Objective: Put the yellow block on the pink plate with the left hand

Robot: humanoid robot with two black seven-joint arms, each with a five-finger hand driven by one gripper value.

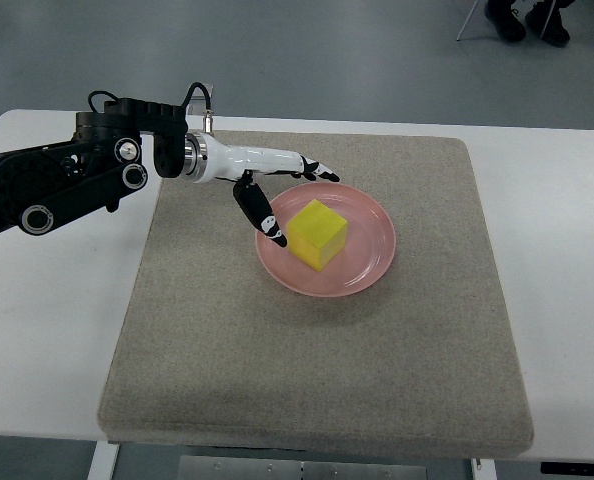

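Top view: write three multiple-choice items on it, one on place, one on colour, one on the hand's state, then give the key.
1. Where is the yellow block?
A. on the pink plate
B. on the bare table
C. held in the air

2. What colour is the mat under the plate?
A. blue
B. grey-beige
C. black

3. How is the left hand?
A. closed around the block
B. out of view
C. fingers spread, holding nothing

Key: 1 A, the block rests inside the plate's rim. 2 B, the mat is grey-beige. 3 C, the fingers splay at the plate's edge beside the block, not around it.
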